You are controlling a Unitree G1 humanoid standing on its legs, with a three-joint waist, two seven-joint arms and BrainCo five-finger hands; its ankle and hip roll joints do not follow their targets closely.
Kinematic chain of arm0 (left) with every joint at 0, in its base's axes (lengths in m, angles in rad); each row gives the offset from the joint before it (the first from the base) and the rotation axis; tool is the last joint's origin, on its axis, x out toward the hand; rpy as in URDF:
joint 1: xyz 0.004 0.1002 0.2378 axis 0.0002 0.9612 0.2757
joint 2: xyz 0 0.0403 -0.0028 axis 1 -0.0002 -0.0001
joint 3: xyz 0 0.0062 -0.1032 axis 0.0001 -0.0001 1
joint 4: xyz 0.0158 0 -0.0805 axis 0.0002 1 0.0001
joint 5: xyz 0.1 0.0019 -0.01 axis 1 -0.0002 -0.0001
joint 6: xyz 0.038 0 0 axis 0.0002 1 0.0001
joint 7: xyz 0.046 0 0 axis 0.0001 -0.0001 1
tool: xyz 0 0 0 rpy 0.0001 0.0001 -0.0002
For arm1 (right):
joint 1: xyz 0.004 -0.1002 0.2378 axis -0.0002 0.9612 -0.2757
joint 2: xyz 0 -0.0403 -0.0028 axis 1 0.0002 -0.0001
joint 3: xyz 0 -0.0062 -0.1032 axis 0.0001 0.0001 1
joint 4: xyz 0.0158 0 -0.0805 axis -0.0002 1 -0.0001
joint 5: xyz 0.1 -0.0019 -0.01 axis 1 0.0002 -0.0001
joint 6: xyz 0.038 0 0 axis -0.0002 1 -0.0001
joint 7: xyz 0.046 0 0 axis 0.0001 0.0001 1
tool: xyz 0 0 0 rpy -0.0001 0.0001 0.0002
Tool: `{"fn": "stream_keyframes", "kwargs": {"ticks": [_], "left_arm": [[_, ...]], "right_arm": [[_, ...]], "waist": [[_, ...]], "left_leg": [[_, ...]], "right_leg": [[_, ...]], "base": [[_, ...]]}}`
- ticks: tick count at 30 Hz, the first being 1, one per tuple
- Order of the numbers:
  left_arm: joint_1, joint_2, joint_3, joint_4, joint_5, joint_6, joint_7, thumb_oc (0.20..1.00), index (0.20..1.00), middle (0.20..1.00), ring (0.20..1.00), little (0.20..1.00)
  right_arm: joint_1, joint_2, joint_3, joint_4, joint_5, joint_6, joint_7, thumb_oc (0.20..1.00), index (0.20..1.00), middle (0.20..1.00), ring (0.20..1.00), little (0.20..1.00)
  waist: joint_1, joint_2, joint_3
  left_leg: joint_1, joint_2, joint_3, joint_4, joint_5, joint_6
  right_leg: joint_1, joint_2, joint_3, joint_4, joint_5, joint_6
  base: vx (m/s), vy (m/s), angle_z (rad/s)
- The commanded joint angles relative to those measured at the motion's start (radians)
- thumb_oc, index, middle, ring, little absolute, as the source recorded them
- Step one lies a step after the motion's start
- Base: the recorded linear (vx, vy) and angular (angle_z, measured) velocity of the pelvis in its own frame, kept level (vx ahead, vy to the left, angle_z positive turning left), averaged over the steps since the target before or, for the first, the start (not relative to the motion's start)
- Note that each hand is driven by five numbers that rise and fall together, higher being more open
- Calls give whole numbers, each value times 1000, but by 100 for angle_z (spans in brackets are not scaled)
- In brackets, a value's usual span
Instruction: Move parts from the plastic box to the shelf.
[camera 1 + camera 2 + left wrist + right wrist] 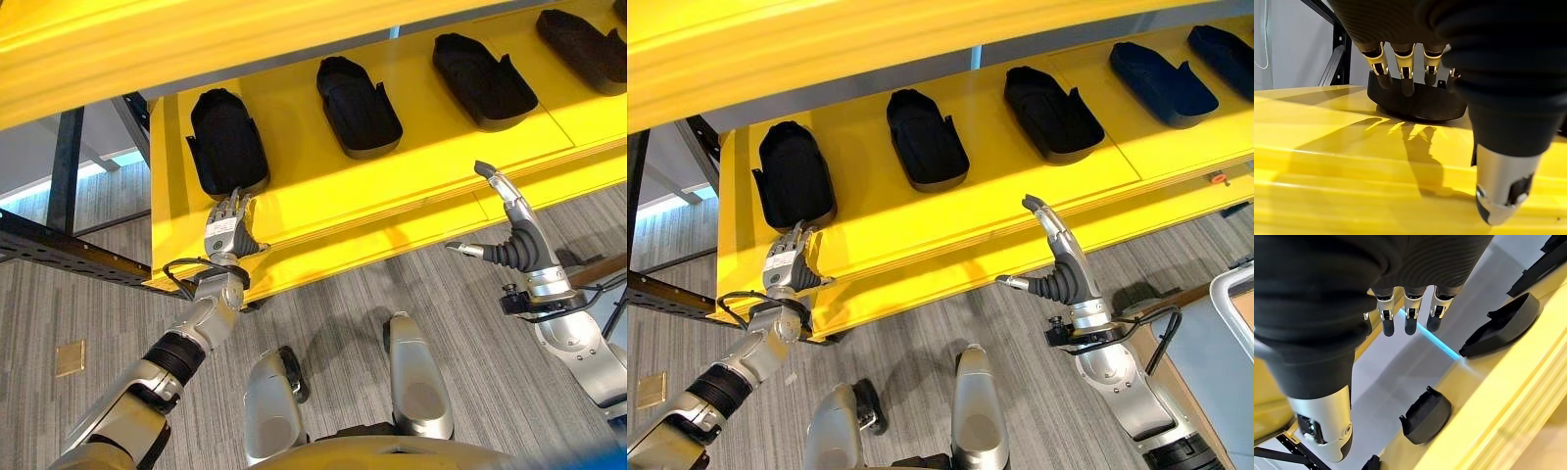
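Several black moulded parts lie in a row on the yellow shelf [323, 201]. The leftmost part [227, 142] sits at the shelf's left end and also shows close up in the left wrist view [1420, 100]. My left hand [227, 233] rests just in front of it at the shelf's front edge, its fingers [1403, 73] straight, open and holding nothing. My right hand [516, 247] hovers open and empty in front of the shelf edge further right, below the third part [485, 83]. Several parts [1427, 416] [1508, 325] show past its fingers.
A second yellow board [147, 49] overhangs the shelf from above. A black metal frame [64, 157] stands at the left. Grey carpet lies below, with a small brass floor plate [69, 357]. A white-rimmed container [1227, 294] shows at the far right.
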Motion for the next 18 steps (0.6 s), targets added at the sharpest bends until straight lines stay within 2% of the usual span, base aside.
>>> {"fn": "stream_keyframes", "kwargs": {"ticks": [1,4,14,16,18], "left_arm": [[24,-32,-8,37,13,6,14,1000,1000,1000,1000,1000],[13,-28,2,58,11,5,30,1000,1000,1000,1000,1000],[56,-25,63,54,-64,83,133,1000,1000,1000,1000,1000],[59,-23,68,54,-74,83,142,1000,1000,1000,1000,1000],[69,-22,84,58,-85,57,187,1000,1000,1000,1000,1000]], "right_arm": [[-19,27,-10,-4,17,-61,-15,1000,1000,1000,1000,1000],[-12,27,-20,-6,21,-62,-9,1000,1000,1000,1000,1000],[1,42,-32,-21,5,-44,-6,1000,1000,1000,1000,1000],[1,42,-32,-23,4,-42,-6,1000,1000,1000,1000,1000],[1,42,-29,-19,4,-43,-12,1000,1000,1000,1000,1000]], "waist": [[-12,-15,-14],[-15,-16,-14],[-3,-9,-7],[-2,-9,-7],[3,-10,-7]], "left_leg": [[31,-83,65,21,-28,148],[24,-80,66,35,-31,149],[16,-89,55,45,-26,146],[15,-90,54,45,-27,146],[14,-91,51,46,-29,147]], "right_leg": [[33,64,-89,14,-2,-55],[27,63,-88,24,-2,-57],[26,63,-86,27,-7,-62],[26,63,-86,27,-7,-63],[25,62,-87,30,-7,-63]], "base": [[0,0,0],[0,0,0],[0,0,0],[0,0,0],[0,0,0]]}}
